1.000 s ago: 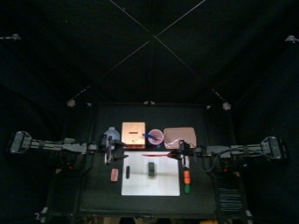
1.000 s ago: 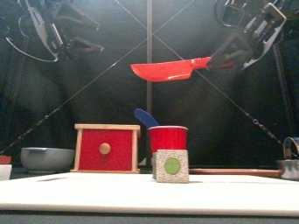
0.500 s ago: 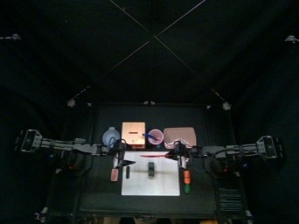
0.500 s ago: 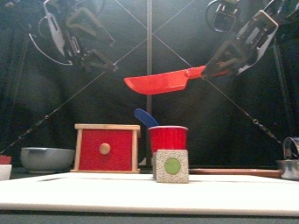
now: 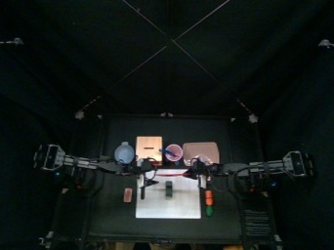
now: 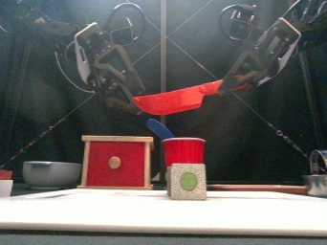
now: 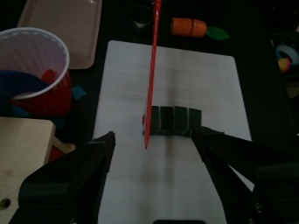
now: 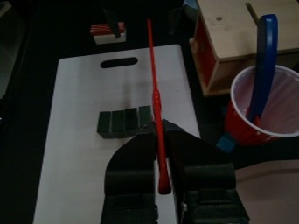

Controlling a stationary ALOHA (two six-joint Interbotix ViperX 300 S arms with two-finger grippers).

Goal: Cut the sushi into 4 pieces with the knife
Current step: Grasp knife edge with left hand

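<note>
You have the sushi roll [image 6: 188, 181] in one piece on the cutting board [image 6: 76, 216] | your right pincer [image 8: 162, 164] holds the red knife [image 6: 173, 99] above it, aimed for a first cut | left pincer [image 7: 152, 138] hangs wide, probably to steady it | red cup [image 6: 183, 151] behind.

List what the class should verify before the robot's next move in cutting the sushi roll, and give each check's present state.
1. Grip: right gripper holds the red knife, jaws shut on its handle: ok.
2. Placement: sushi roll lies whole on the white cutting board: ok.
3. Clearance: blade hangs well above the roll in the front view: ok.
4. Support: left gripper hovers left of the roll, jaws open, not steadying it: not ok.
5. Alignment: blade over the first cut line: cannot tell.
</note>
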